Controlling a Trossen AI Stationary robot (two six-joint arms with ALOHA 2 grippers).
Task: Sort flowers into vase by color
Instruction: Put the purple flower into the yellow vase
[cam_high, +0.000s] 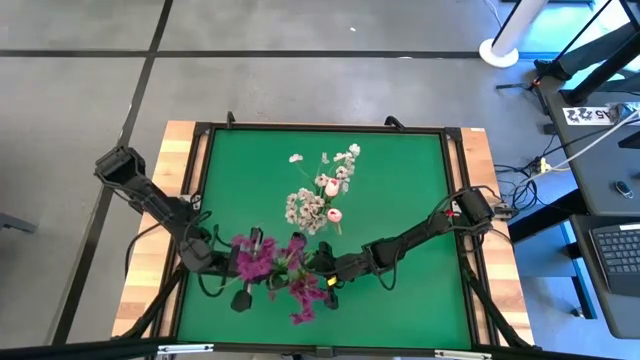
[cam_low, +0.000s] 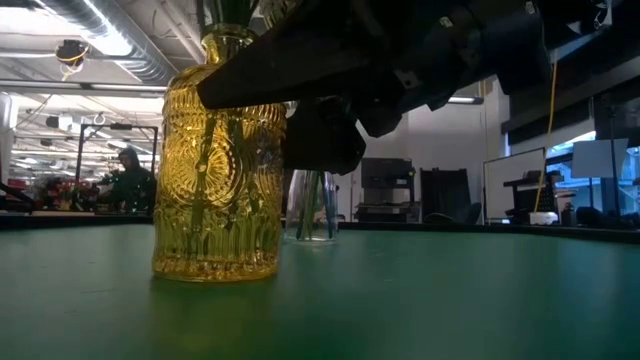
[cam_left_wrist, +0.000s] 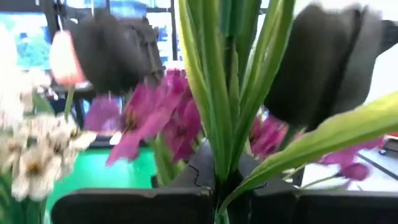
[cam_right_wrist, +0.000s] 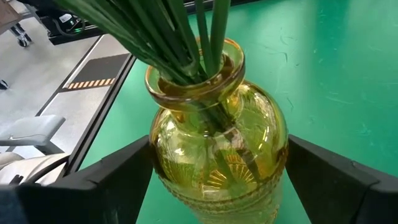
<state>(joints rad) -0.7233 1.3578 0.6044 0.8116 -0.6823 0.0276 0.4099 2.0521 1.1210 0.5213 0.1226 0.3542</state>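
Right gripper (cam_right_wrist: 214, 186) is down at the amber glass vase (cam_right_wrist: 217, 149), fingers spread wide with one dark finger on each side of the vase's belly; whether the pads touch the glass I cannot tell. A bundle of green stalks (cam_right_wrist: 186, 43) drops through the vase's mouth, between and above those open jaws.

From overhead, the magenta-purple flowers (cam_high: 262, 262) crowd the near middle of the green mat (cam_high: 410, 180), sitting right where both arms meet. The right arm reaches in from the right edge, the left arm from the left corner.

Left gripper (cam_left_wrist: 217, 196) has its jaws pressed together on green stems (cam_left_wrist: 217, 93), which rise straight up out of the pinch. Magenta blooms (cam_left_wrist: 168, 118) hang just behind those stems, on either side of them.

Farther out from both grippers, toward the mat's centre, a second bunch stands: white blossom sprays (cam_high: 305, 208) with pale pink tulip buds (cam_high: 333, 187) among them. From table height a clear glass vase (cam_low: 311, 205) holding green stalks shows just behind the amber one, the arms' dark bulk hanging above both.

A person (cam_low: 128, 178) sits far off in the room beyond the table.
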